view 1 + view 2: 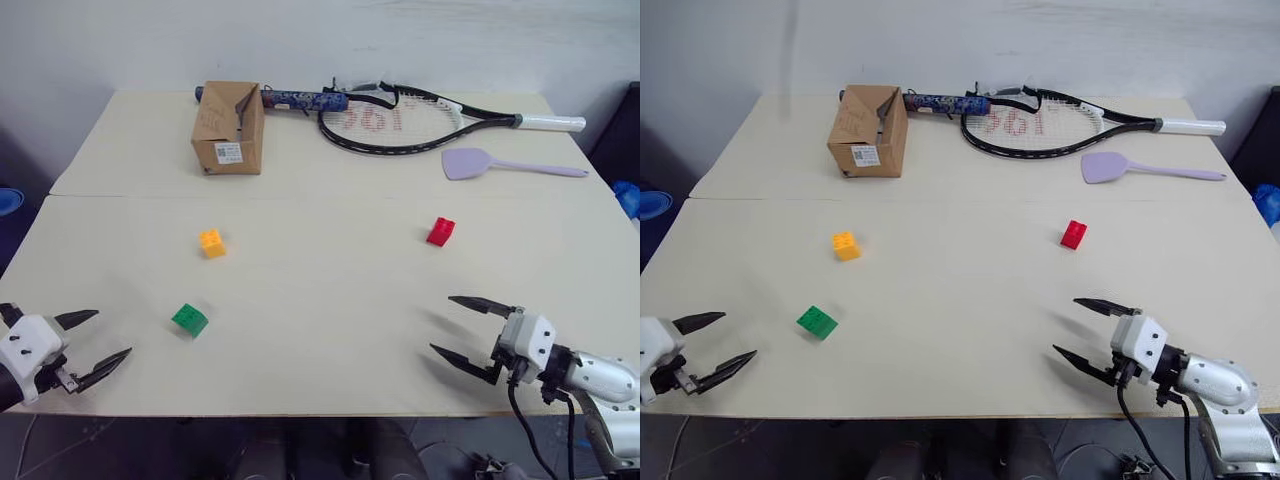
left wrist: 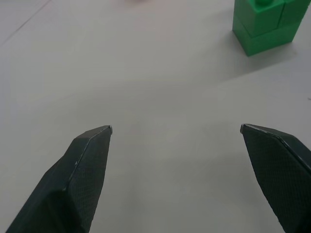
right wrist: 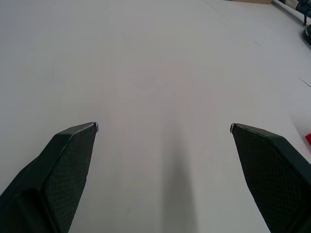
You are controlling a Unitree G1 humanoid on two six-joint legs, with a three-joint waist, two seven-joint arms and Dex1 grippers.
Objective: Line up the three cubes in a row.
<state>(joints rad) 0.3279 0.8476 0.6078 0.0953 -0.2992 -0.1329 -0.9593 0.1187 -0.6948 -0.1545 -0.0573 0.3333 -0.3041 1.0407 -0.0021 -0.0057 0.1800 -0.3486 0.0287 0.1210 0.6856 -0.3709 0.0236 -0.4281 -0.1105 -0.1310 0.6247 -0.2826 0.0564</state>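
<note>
Two grippers sit at the near edge of a pale beige worktop, and we read the scene outward from them. Our left gripper (image 1: 92, 340) hovers at the near left corner, our right gripper (image 1: 462, 327) toward the near right corner; each has its black fingers spread wide and nothing between them. Closest to the near edge among the three cubes is the green cube (image 1: 189, 319), on the left side just beyond the left gripper. Farther in, the yellow-orange cube (image 1: 212, 243) lies left of the worktop's (image 1: 320, 300) middle, and the red cube (image 1: 440, 231) lies right of the middle at about the same depth. All three are well apart from one another. A seam crosses the worktop beyond them. Toward the far edge we see a brown cardboard box (image 1: 229, 128) at the left, a tennis racket and a blue patterned stick-like object lying end to end along the far edge, and a lilac spatula (image 1: 500, 164) toward the far right corner. A pale wall rises behind, and dark floor flanks both sides.

From the left wrist we see the green cube's studs and stacked layers close up (image 2: 267, 22). From the right wrist we see bare worktop ahead and a sliver of red at the frame's margin.
</note>
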